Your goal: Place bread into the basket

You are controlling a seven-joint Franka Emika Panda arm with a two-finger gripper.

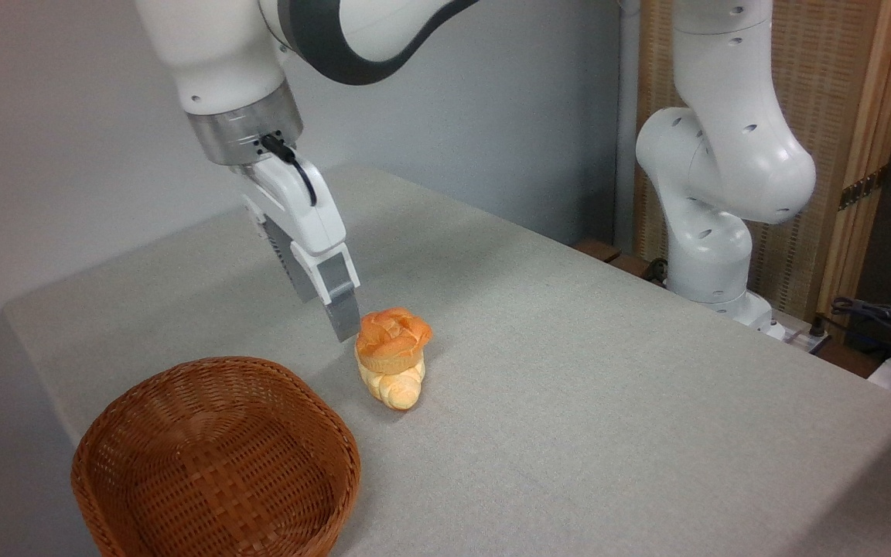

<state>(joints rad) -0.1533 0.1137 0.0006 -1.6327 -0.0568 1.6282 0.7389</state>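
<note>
The bread (393, 339), a small round orange-brown bun with a cracked top, sits at the table's middle, resting on or against a pale yellow croissant-shaped roll (397, 389). My gripper (337, 321) hangs tilted just left of the bun, its long grey fingertip (347, 319) right at the bun's left edge. Both fingers show, wide open with a gap between them. The bun is not gripped. The brown wicker basket (105, 456) stands at the front left, nothing inside it.
The arm's white base (712, 255) rises at the table's far right edge, with cables (879, 317) beyond it. A grey wall backs the table, and a wooden screen (863, 116) stands at the right. The table's front left corner lies under the basket.
</note>
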